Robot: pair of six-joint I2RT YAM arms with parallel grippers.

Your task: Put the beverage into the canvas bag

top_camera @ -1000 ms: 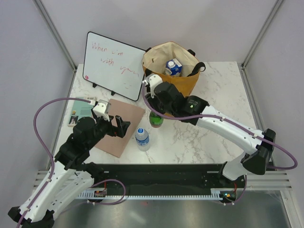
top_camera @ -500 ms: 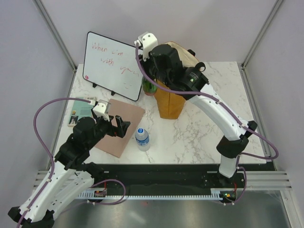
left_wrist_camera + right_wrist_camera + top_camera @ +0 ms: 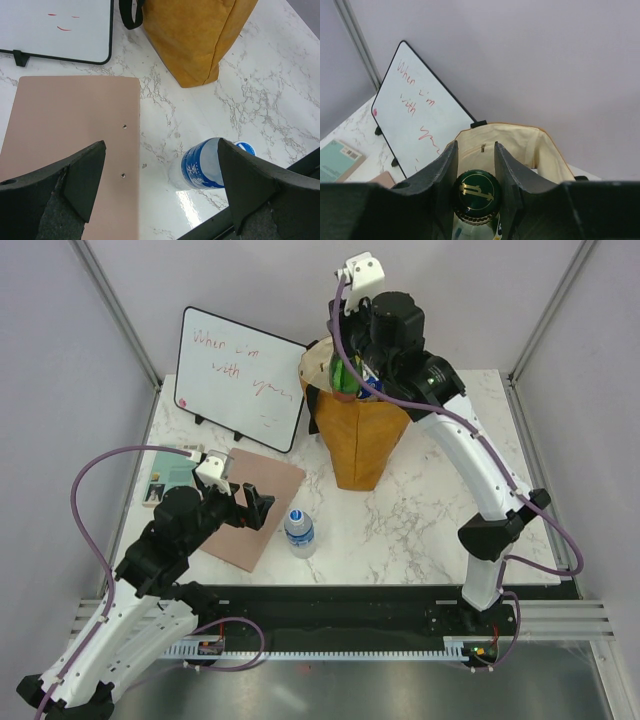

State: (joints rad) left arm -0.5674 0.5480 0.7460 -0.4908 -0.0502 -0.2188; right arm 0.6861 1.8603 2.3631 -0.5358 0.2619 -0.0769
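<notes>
Left gripper [image 3: 161, 144]: fingers spread, nothing between them; hung above pink board [image 3: 70, 125]. Whiteboard [image 3: 240, 375]: stood at rear left. Water bottle [image 3: 202, 165]: upright on table [image 3: 260, 90], just right of board. Canvas bag [image 3: 362, 445]: upright at rear centre, mouth open. Right gripper [image 3: 475, 149]: clenched on neck of green bottle [image 3: 476, 192]; bottle was held raised over bag mouth.

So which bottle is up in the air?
The green bottle, gripped by the right claw above the canvas bag. The blue-labelled water bottle stands on the table, untouched.
</notes>
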